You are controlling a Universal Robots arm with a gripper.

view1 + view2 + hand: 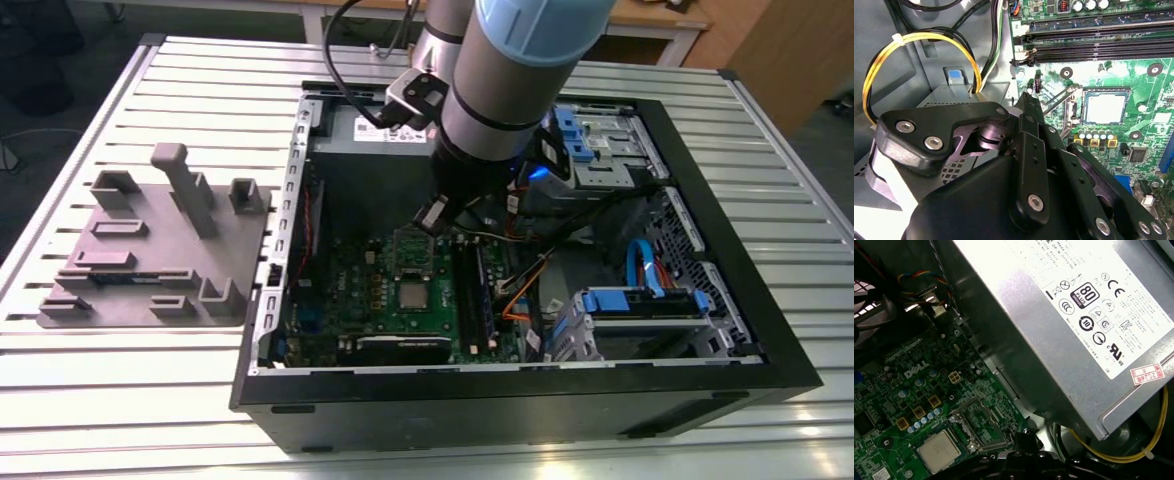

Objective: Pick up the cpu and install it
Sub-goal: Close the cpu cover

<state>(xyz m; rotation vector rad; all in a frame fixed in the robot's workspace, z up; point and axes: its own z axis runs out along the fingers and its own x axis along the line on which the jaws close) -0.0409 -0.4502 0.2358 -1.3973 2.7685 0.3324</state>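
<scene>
I count one cpu (1105, 108) in its socket on one green motherboard (400, 300), inside one open computer case (747, 330). One grey power supply (1064, 315). One grey fixture block (147, 250) outside.

The chip (1105, 108) has a dull, matt silver metal top. The gripper (1026, 107) above it is matt black, plastic-looking, with shiny metal screws. Beside it, the power supply box (1054, 335) is brushed grey metal with a glossy white label.

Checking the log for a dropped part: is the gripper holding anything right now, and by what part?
Nothing held. The small square silver-topped cpu already sits in its socket on the green motherboard, and the black gripper is apart from it.
</scene>
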